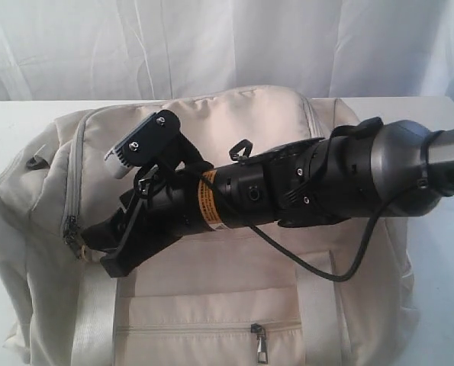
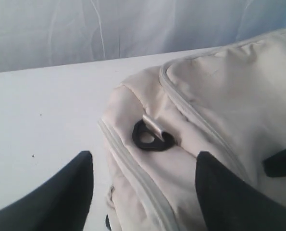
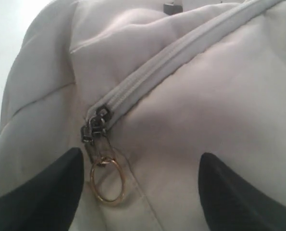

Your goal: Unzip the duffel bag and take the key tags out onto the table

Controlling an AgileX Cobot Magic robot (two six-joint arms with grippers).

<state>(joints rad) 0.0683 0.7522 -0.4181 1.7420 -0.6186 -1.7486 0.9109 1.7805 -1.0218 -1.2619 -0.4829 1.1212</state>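
Nothing here you can truly read, only an orange-yellow sticker (image 1: 208, 202) wrapped round the black wrist of your right arm (image 1: 288, 183), its dark print too small and blurred to make out, the duffel bag (image 1: 211, 297) showing you no legible lettering

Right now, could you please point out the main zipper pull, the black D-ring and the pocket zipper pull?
main zipper pull (image 3: 95, 126): right wrist view, dark slider.
black D-ring (image 2: 141, 139): left wrist view, its rim.
pocket zipper pull (image 1: 260, 349): exterior view, hanging metal tab.
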